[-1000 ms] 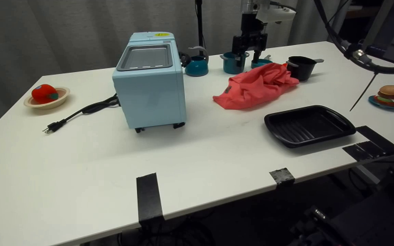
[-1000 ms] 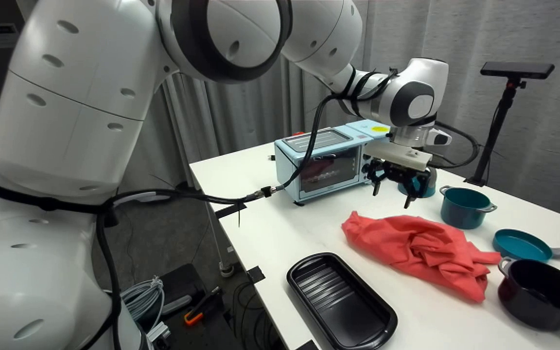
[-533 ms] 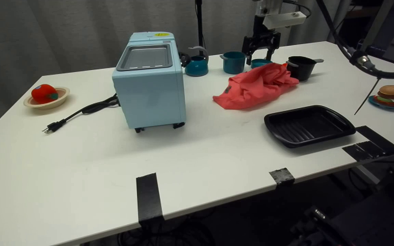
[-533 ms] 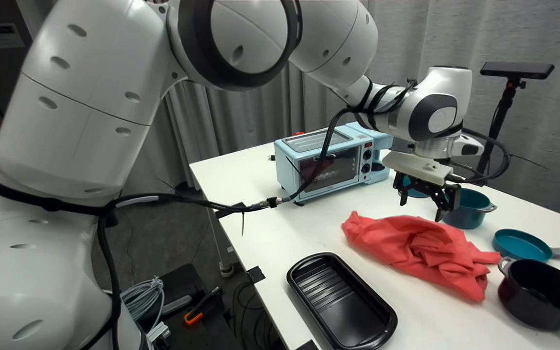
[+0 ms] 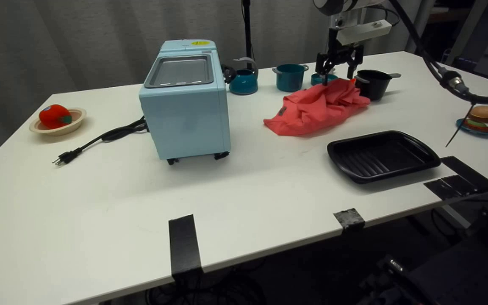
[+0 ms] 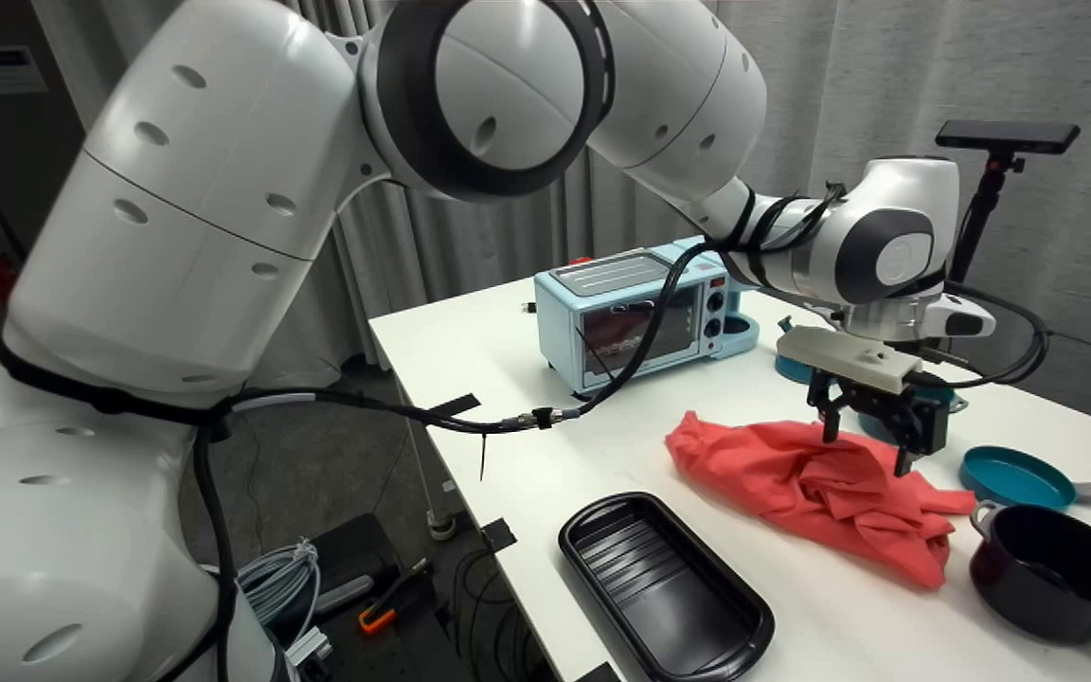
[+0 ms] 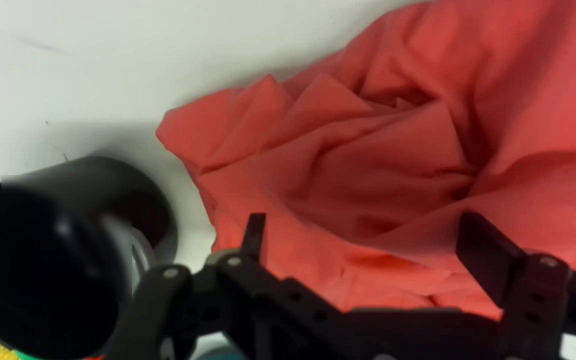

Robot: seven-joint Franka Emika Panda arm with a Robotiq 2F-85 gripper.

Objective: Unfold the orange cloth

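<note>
The orange cloth looks coral red and lies crumpled in a heap on the white table, in both exterior views [image 5: 318, 110] [image 6: 792, 483]. In the wrist view the cloth [image 7: 368, 165] fills the middle and right, with deep folds and a small grey tag at the right edge. My gripper [image 6: 866, 455] is open and empty, pointing down over the cloth's part near the black pot. In an exterior view the gripper [image 5: 337, 79] shows just above the heap's far edge. In the wrist view its fingers [image 7: 254, 235] stand wide apart with cloth below; contact cannot be told.
A black pot [image 6: 1057, 573] stands close beside the cloth, with a teal pan [image 6: 1014, 476] and a teal pot [image 5: 290, 78] behind. A black tray [image 5: 384, 156] lies in front. A light blue toaster oven [image 5: 187, 114] stands to one side.
The gripper has moved from beside the oven and teal pot toward the black pot and lower, now over the cloth. The cloth has not moved. The gripper stays open.
</note>
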